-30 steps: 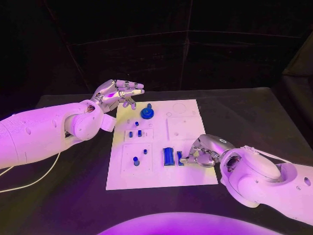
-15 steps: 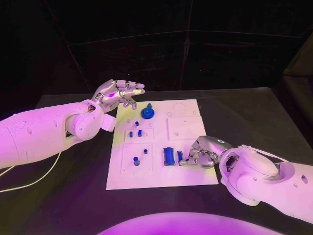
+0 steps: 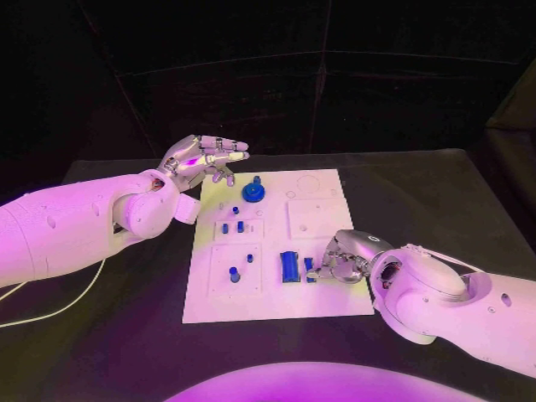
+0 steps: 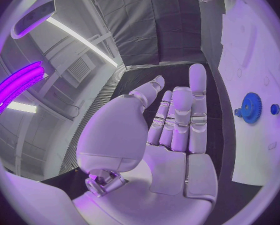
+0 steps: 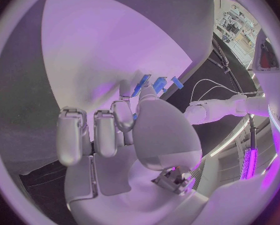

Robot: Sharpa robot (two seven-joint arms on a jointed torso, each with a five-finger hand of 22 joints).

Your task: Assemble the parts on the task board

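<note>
The white task board lies mid-table. On it are a blue gear, several small blue pegs, a wide blue block and a narrow blue part right beside the block. My right hand is low over the board's near right part. In the right wrist view, its thumb and a finger pinch the narrow blue part. My left hand hovers off the board's far left corner, fingers apart and holding nothing. The left wrist view shows that hand, the gear and the board.
The black table stretches out on both sides of the board. A white cable trails across the table under my left arm. A dark curtain closes off the back.
My right hand has crept slightly left, still closed on the narrow blue part. The left hand has stayed put.
</note>
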